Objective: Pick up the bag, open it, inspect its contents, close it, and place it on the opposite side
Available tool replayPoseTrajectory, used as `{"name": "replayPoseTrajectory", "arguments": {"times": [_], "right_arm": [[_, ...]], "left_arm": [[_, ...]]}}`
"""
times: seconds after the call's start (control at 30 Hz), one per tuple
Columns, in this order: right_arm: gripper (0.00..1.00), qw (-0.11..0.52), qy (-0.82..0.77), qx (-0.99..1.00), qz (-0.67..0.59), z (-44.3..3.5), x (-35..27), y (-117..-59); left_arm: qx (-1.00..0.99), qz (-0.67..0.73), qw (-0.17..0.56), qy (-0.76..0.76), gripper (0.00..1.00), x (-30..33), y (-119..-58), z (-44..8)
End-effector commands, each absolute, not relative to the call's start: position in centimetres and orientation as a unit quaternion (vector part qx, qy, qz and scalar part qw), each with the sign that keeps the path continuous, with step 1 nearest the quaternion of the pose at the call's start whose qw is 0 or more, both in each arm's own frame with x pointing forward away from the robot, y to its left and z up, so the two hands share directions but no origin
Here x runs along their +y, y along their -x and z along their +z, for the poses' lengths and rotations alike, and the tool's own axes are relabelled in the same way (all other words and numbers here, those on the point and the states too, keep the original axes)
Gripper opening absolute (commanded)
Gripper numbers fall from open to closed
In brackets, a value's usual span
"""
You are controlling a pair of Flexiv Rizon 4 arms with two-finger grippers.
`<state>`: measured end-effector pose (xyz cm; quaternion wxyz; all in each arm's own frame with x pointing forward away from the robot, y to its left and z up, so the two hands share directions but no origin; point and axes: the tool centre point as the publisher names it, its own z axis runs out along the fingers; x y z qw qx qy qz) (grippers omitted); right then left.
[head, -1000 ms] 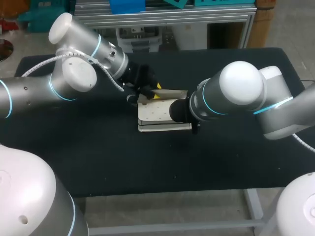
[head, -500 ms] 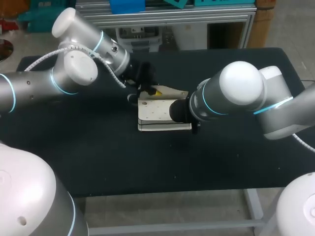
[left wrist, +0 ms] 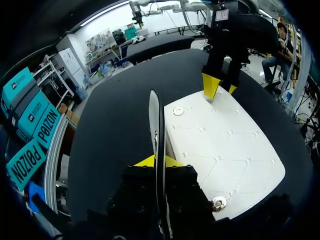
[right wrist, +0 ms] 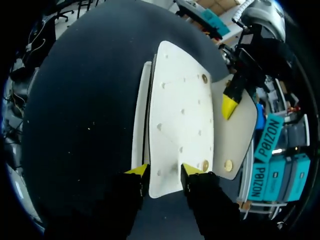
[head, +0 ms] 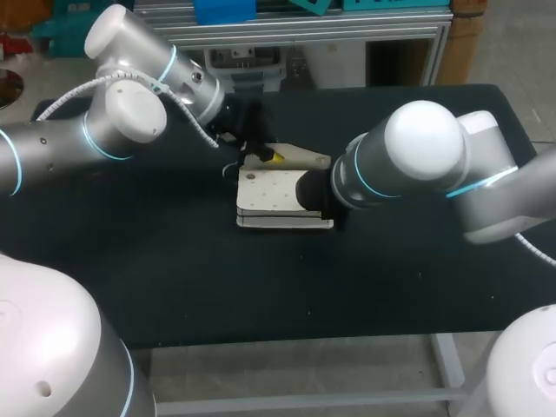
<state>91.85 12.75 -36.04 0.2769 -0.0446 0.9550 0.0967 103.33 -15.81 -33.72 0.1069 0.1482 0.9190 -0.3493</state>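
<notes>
A black, matte table is carrying everything here. The two arms, smooth grey and white tubes with rounded joints, are coming in over it. The left arm is coming from the far left corner. The right arm is coming from the right edge, and its bulky wrist is hanging over the bag's right end.

The bag is lying flat about midway between the table's left and right edges, a little nearer the far edge than the near one. It is a white, roughly rectangular pouch with rounded corners. Its skin is looking like soft, smooth leather, quilted with faint stitched lines and small dimples. Its flap is standing lifted off the body along the far side. In the left wrist view it is showing edge-on as a thin, pale, curved sheet.

The left gripper is clenching that flap, with one yellow tip pressing each face of it. The right gripper is grasping the bag's narrow right end, its yellow tips sitting against the two sides of the upper layer. A second pale layer is showing beside and beneath that one.

Small round metal snap studs are shining near the corners of the bag's top face.
</notes>
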Motion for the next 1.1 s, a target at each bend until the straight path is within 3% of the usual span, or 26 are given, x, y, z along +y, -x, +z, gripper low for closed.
{"name": "replayPoseTrajectory", "arguments": {"times": [0.03, 0.63, 0.67, 0.7, 0.73, 0.77, 0.8, 0.83, 1.1], "right_arm": [[1.00, 0.279, 0.044, 0.956, 0.084, -32.9, 12.9, -90.5], [1.00, 0.312, 0.043, 0.942, 0.113, -27.8, 12.2, -90.1], [0.91, 0.314, 0.044, 0.942, 0.113, -27.6, 12.2, -90.2], [0.72, 0.317, 0.045, 0.941, 0.113, -27.5, 12.3, -90.3], [0.45, 0.320, 0.046, 0.940, 0.113, -27.2, 12.3, -90.5], [0.33, 0.324, 0.047, 0.938, 0.114, -26.9, 12.4, -90.6], [0.07, 0.327, 0.049, 0.937, 0.115, -26.7, 12.5, -90.7], [0.00, 0.332, 0.051, 0.935, 0.116, -26.4, 12.6, -90.8], [0.00, 0.357, 0.065, 0.925, 0.113, -24.8, 13.2, -91.2]], "left_arm": [[0.920, -0.346, 0.118, -0.138, 0.00, -15.3, -102.3, -32.1], [0.918, -0.366, 0.136, -0.072, 0.00, -14.5, -101.6, -27.1], [0.917, -0.369, 0.135, -0.070, 0.00, -14.4, -101.5, -26.7], [0.915, -0.374, 0.133, -0.068, 0.00, -14.4, -101.4, -26.4], [0.915, -0.376, 0.133, -0.066, 0.00, -14.3, -101.4, -26.0], [0.913, -0.382, 0.131, -0.061, 0.00, -14.3, -101.3, -25.7], [0.912, -0.386, 0.127, -0.060, 0.00, -14.3, -101.2, -25.4], [0.911, -0.389, 0.122, -0.060, 0.00, -14.3, -101.1, -25.1], [0.904, -0.413, 0.090, -0.060, 0.00, -14.4, -100.8, -24.1]]}}
